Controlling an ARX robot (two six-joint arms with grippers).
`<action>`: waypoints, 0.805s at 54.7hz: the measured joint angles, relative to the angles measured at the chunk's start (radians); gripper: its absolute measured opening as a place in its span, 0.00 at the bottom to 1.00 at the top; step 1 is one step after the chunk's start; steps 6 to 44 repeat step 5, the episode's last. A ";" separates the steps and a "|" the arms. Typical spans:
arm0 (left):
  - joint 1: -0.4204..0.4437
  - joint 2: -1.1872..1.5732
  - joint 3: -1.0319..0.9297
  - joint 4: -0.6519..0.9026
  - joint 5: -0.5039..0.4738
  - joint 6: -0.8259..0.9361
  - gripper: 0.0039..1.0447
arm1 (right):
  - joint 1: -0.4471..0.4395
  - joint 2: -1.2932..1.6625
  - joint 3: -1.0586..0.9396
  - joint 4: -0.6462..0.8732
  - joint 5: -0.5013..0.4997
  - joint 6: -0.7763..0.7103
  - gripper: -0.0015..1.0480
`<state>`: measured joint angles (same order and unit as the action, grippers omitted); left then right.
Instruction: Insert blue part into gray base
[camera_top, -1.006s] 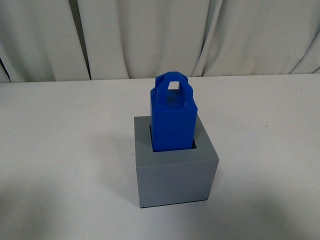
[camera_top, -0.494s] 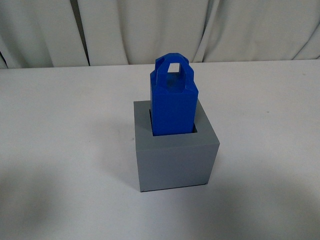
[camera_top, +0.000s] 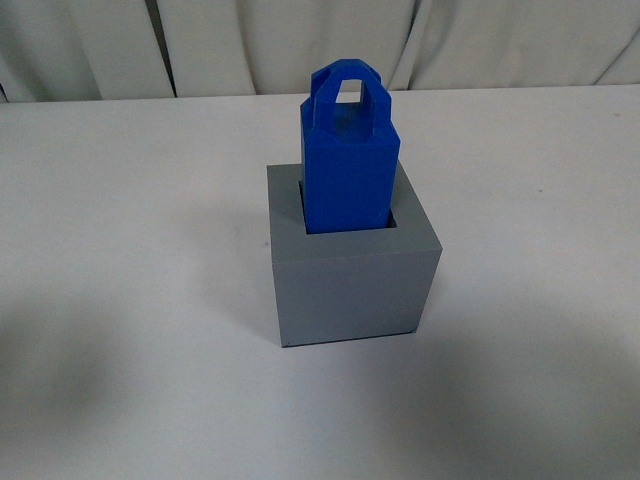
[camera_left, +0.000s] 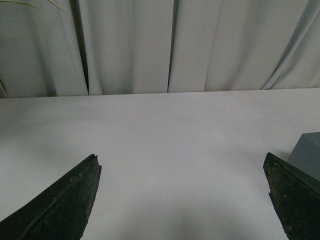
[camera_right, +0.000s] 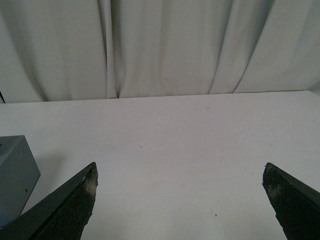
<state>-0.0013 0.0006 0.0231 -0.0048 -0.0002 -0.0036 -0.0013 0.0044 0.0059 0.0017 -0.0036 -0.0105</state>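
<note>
The blue part (camera_top: 349, 160) stands upright with its lower end inside the square recess of the gray base (camera_top: 352, 285), its loop handle on top. Both sit in the middle of the white table in the front view, where neither arm shows. My left gripper (camera_left: 182, 200) is open over bare table, with a corner of the gray base (camera_left: 307, 154) just behind one fingertip. My right gripper (camera_right: 180, 200) is open too, nothing between its fingers, and a corner of the gray base (camera_right: 15, 175) shows beside one fingertip. The blue part is out of both wrist views.
The white table (camera_top: 120, 250) runs back to a white curtain (camera_top: 300, 40) along its far edge. A thin plant leaf (camera_left: 20, 4) shows at a corner of the left wrist view.
In the front view the base with the blue part in it and the table's far edge have shifted upward in the picture. The blue part stays seated in the recess.
</note>
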 joint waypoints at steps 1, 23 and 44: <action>0.000 0.000 0.000 0.000 0.000 0.000 0.94 | 0.000 0.000 0.000 0.000 0.000 0.000 0.93; 0.000 0.000 0.000 0.000 0.000 0.000 0.94 | 0.000 0.000 0.000 0.000 0.000 0.000 0.93; 0.000 0.000 0.000 0.000 0.000 0.000 0.94 | 0.000 0.000 0.000 0.000 0.000 0.000 0.93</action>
